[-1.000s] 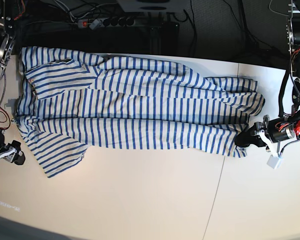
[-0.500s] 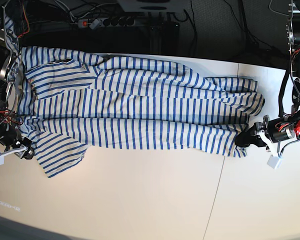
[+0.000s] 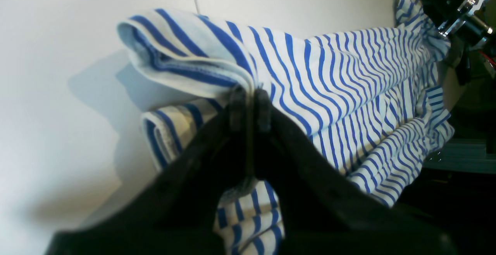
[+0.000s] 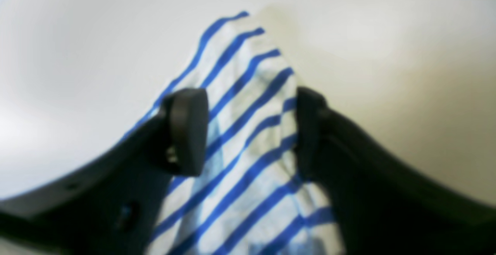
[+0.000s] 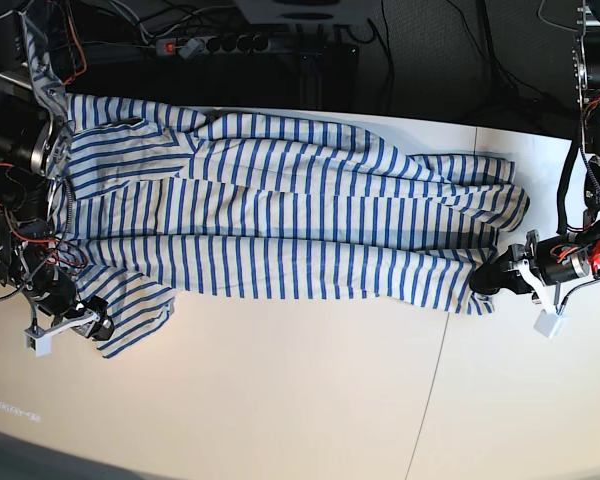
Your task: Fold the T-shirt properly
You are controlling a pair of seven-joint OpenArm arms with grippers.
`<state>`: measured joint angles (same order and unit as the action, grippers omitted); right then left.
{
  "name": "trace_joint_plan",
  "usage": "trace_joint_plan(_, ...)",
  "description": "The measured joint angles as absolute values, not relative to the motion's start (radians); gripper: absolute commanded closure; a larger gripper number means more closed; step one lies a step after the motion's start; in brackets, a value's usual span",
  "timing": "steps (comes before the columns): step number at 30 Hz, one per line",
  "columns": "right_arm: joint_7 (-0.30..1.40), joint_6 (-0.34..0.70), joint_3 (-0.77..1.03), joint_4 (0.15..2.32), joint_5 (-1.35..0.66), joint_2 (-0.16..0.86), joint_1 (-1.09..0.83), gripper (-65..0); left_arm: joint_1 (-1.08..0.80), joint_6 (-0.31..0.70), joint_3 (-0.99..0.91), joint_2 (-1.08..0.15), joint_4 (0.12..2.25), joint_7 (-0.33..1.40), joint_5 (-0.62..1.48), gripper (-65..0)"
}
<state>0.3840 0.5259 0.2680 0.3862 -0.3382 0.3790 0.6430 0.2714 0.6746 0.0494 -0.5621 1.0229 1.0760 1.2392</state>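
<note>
Two grippers work opposite ends of the T-shirt [image 5: 280, 225], which lies stretched lengthwise across the white table [image 5: 300, 400] in the base view. Nearest the lens in the left wrist view, the left gripper [image 3: 248, 105] has its jaws pinched tight on a folded hem corner, the layered edge lifted well off the surface, probably to keep that end under control for the coming fold. At lower centre of the right wrist view, the right gripper [image 4: 248, 131] stands with its jaws parted, straddling a striped sleeve tip; whether the pads touch the cloth cannot be told through the blur. It appears placed to take hold of that corner next. In the base view the left gripper sits at the right edge of the frame and the right gripper at lower left, with the garment spanning between them and dark cables [image 5: 210, 40] beyond the table's far edge.
</note>
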Motion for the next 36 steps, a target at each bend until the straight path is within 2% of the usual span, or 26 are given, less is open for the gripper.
trace_joint_plan(2,0.389,0.526,0.252,0.394,-0.318,0.379,0.643,-6.5,0.271,0.675,0.049,-0.562,1.023,1.072,1.239,0.0)
trace_joint_plan(3,0.390,0.526,0.246,0.400,-0.318,0.379,0.642,0.0,0.271,0.675,0.049,-0.562,1.023,1.061,1.239,0.0)
trace_joint_plan(9,0.427,0.527,0.240,0.490,-0.267,0.377,0.623,0.0,0.273,0.675,0.049,-0.563,1.023,1.039,1.239,0.0)
trace_joint_plan(12,0.514,0.528,0.236,0.566,-0.273,0.376,0.612,0.0,0.277,0.675,0.049,-0.571,1.028,1.040,1.249,0.0)
trace_joint_plan(17,0.676,0.529,0.229,0.717,-0.450,0.405,0.584,0.0,0.272,0.675,0.049,-0.610,1.101,1.176,1.377,0.0)
trace_joint_plan(22,0.743,0.532,0.231,0.862,-0.618,0.489,0.540,0.0,0.225,0.675,0.049,-0.634,1.214,1.198,1.415,0.0)
trace_joint_plan(28,0.790,0.532,0.228,1.025,-0.741,0.556,0.387,0.0,0.193,0.675,0.049,-0.635,1.272,1.203,1.413,0.0)
trace_joint_plan(36,0.791,0.534,0.238,1.358,-0.749,0.631,0.125,0.0,0.159,0.675,0.050,-0.657,1.275,1.234,1.429,0.0)
